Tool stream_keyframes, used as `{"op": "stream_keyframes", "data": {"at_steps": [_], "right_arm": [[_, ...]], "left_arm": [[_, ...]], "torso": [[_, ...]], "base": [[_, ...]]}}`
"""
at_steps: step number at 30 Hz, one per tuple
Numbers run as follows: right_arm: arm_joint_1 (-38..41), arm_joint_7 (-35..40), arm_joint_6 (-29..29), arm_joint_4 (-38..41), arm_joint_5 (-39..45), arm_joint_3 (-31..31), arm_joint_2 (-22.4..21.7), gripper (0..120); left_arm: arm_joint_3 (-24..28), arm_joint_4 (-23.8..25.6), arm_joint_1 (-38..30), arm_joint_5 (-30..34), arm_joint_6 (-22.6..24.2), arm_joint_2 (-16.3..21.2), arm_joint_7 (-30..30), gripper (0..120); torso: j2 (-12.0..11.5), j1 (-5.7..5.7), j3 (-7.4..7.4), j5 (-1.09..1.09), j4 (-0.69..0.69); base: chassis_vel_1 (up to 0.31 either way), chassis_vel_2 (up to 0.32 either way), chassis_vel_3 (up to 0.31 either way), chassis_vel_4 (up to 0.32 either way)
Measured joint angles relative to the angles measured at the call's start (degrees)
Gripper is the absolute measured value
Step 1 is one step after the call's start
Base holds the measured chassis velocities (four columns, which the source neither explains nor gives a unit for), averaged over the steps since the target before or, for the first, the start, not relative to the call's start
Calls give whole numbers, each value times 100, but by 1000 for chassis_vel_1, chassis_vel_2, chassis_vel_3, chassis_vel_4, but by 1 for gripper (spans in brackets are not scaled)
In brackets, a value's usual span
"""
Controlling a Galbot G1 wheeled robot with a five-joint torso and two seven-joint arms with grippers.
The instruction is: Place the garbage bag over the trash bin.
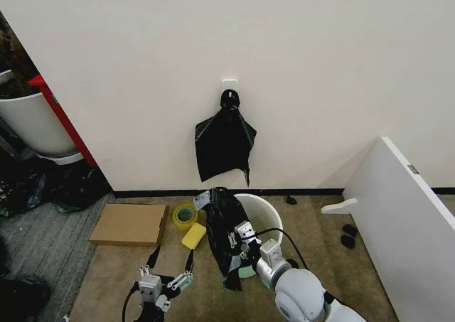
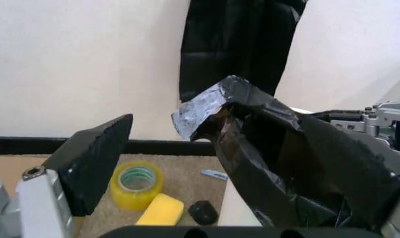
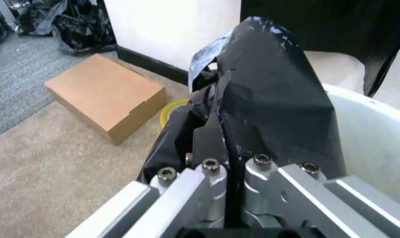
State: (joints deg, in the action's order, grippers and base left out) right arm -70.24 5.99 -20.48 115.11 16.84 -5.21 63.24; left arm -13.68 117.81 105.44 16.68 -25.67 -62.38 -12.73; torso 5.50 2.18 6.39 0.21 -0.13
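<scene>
Presently recorded: right gripper (image 1: 233,238), fingers (image 3: 207,144) clamped on the garbage bag (image 1: 225,229), the black film pinched between them and rising above their tips in a crumpled peak, the rest hanging loose below. Bag held upright against the near-left rim of the trash bin (image 1: 264,210), which stood on the carpet by the wall; bag mostly outside the rim, not spread over it. Left gripper (image 1: 168,269), low and to the left, fingers apart, holding nothing, well apart from the bag. Also noted: cardboard box (image 1: 130,224), yellow tape roll (image 1: 185,215), yellow sponge (image 1: 193,235), black bag (image 1: 225,143) hanging on the wall.
</scene>
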Motion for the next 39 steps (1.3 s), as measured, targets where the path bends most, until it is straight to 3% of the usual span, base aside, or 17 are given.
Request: {"op": "stream_keyframes", "data": {"at_steps": [5, 9, 17, 22, 31, 37, 39], "right_arm": [[-57, 61, 38, 72, 21, 147, 49, 0], [-119, 61, 91, 115, 15, 303, 67, 0], [-222, 39, 127, 219, 43, 401, -27, 0], [-200, 28, 128, 246, 69, 408, -73, 0], [-204, -13, 137, 273, 115, 446, -111, 0], [-194, -17, 121, 269, 148, 451, -98, 0], [-189, -17, 121, 265, 153, 451, -96, 0]], "left_arm": [[92, 26, -182, 199, 277, 99, -5, 100], [205, -34, -453, 598, 879, 213, -138, 98], [470, 47, -1038, 793, 1768, 341, -369, 97], [1051, -175, -1857, 990, 2088, 454, -488, 96], [1728, -480, -2807, 1465, 2596, 272, -848, 95], [1964, -525, -3237, 1899, 3442, 128, -1420, 94], [1983, -532, -3276, 1939, 3526, 108, -1475, 94]], "torso": [[0, 0, 0, 0, -1], [0, 0, 0, 0, 0], [0, 0, 0, 0, 0], [0, 0, 0, 1, 0], [0, 0, 0, 0, -1], [0, 0, 0, 1, 0], [0, 0, 0, 1, 0]], "base": [[0, 0, 0, 0], [0, 0, 0, 0], [0, 0, 0, 0], [0, 0, 0, 0], [0, 0, 0, 0], [0, 0, 0, 0], [0, 0, 0, 0]]}}
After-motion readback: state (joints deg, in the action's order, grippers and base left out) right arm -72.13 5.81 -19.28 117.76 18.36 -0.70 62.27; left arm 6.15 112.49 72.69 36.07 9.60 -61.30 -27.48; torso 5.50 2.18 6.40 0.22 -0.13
